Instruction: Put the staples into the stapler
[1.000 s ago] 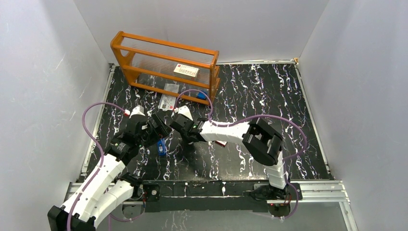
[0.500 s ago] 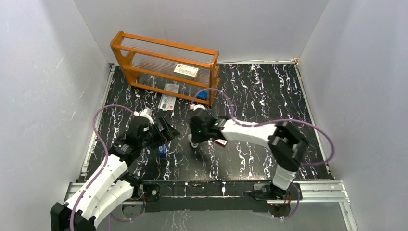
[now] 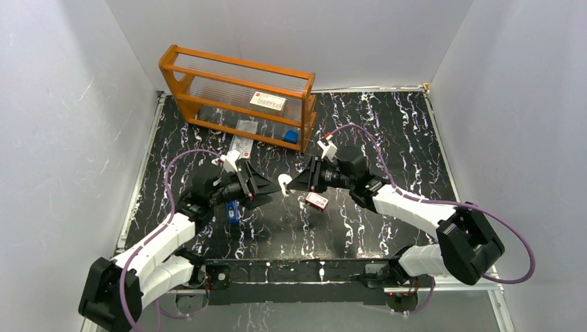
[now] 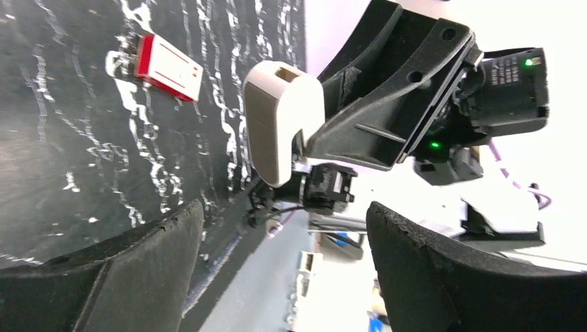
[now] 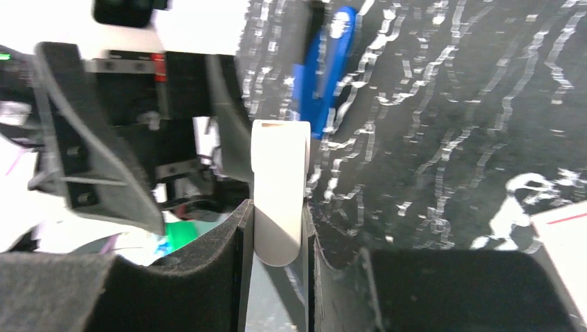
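Counter (image 3: pixel 387 124): black with white veining, fills the middle of the top view.

Rack (image 3: pixel 239 93): orange wood with clear panels, upper left of the frame, against the back wall. White label card (image 3: pixel 267 102) lies on its right half.

Right arm (image 3: pixel 408 207): reaches from lower right toward frame centre. Right jaws clamped on a small white stapler (image 3: pixel 283 181). In the right wrist view the fingers (image 5: pixel 208 277) press on both sides of the stapler (image 5: pixel 279 187). Staple strips inside it cannot be made out.

Left arm (image 3: pixel 163 235): reaches from lower left toward centre. Left jaws spread wide apart, mouth turned toward the held stapler and just beside it. In the left wrist view the fingers (image 4: pixel 104 277) sit at the two bottom corners, and the stapler (image 4: pixel 280 124) appears raised off the counter.

Blue item: on the counter left of centre, partly under the left arm. It shows behind the stapler in the right wrist view (image 5: pixel 325 76).

Red-and-white box (image 3: pixel 317 200): flat on the counter, just below and right of the stapler, apart from it. It sits upper left in the left wrist view (image 4: pixel 168 66).
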`<state>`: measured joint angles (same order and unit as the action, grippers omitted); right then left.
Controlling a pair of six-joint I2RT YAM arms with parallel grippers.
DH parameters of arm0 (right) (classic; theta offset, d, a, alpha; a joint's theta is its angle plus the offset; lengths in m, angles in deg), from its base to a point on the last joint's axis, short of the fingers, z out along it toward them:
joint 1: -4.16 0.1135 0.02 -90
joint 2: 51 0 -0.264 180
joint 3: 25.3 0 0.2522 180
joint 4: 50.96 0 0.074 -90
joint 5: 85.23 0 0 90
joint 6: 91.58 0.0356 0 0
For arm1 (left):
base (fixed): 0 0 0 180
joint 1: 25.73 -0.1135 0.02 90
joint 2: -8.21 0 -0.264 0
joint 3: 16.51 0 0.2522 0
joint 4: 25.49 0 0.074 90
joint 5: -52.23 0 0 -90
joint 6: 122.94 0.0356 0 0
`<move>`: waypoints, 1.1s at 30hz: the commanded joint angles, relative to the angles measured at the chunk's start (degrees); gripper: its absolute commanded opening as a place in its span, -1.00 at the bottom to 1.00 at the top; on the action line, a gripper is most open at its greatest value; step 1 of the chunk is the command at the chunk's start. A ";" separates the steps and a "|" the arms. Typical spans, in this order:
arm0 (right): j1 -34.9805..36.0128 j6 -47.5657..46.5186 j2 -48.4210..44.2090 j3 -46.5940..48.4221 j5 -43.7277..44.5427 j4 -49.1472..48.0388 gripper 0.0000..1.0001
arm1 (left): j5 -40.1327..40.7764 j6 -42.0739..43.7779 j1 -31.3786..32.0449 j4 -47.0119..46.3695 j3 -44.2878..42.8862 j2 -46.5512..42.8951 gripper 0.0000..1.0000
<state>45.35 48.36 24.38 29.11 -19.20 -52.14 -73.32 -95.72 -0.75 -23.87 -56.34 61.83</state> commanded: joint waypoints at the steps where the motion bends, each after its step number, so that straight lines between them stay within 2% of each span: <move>1: -0.42 13.10 -2.65 -2.64 -5.98 -20.04 -0.46 | -7.98 -10.92 0.30 -18.54 2.62 1.56 0.64; 5: -0.41 16.53 -2.63 -2.24 -6.16 -22.98 -0.46 | -7.21 -11.44 0.34 -20.03 1.71 2.12 0.49; 12: -0.47 18.54 -2.42 -2.40 -7.14 -25.13 -0.46 | -7.50 -14.99 0.51 -26.48 1.98 4.19 0.01; 15: -0.41 19.84 -2.43 -3.09 -7.21 -26.90 -0.46 | -7.64 -14.99 0.60 -27.02 2.06 4.50 -0.09; 20: -0.45 20.46 -2.42 -3.49 -7.75 -27.31 -0.47 | -7.69 -16.42 0.78 -29.75 2.28 6.12 -0.13; 23: -0.41 20.66 -2.49 -3.79 -8.03 -27.51 -0.48 | -8.33 -19.77 0.78 -34.87 2.69 8.06 -0.46; 26: -0.82 21.11 -2.63 -3.77 -8.97 -27.01 -0.48 | -9.50 -19.52 0.50 -35.69 2.81 9.11 -0.82; 28: -1.63 21.23 -3.27 -3.62 -10.03 -25.34 -0.48 | -10.68 -18.63 -0.56 -35.50 3.74 8.86 -0.98; 33: -6.16 14.91 -5.54 -1.07 -16.53 -13.44 -0.48 | -18.39 -14.34 -6.38 -33.64 5.31 6.24 -1.00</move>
<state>43.01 68.47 22.50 25.13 -28.68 -71.48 -85.08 -113.51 -2.33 -56.74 -52.16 70.77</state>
